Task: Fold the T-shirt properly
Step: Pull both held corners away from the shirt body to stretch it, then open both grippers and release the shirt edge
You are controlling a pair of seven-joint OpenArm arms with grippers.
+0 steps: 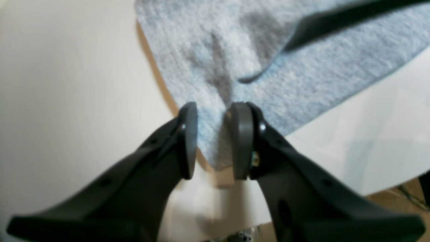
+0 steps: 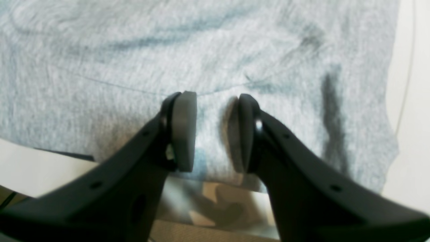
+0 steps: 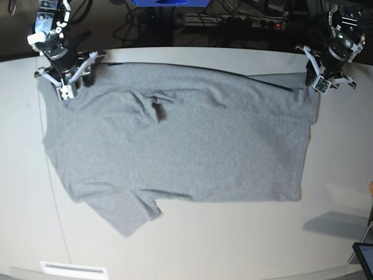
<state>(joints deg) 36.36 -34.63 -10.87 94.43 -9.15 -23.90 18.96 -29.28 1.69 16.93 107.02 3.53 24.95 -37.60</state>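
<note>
Flat on table [image 3: 192, 245], T-shirt [image 3: 192, 151] long axis spans both hands: left hand [image 1: 212, 139] is part open above hem corner, right hand [image 2: 212, 131] is part open above shoulder edge.

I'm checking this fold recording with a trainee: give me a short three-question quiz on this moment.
1. True or false: the T-shirt lies spread on the table with its plain side up.
2. Which edge do the left gripper and right gripper hold? A. the far edge B. the near edge C. neither
3. Fill in: one short ______ points toward the table's near edge.

Key: 1 true; 2 C, each jaw pair is part open above the grey cloth in the wrist views; 3 sleeve.
</note>
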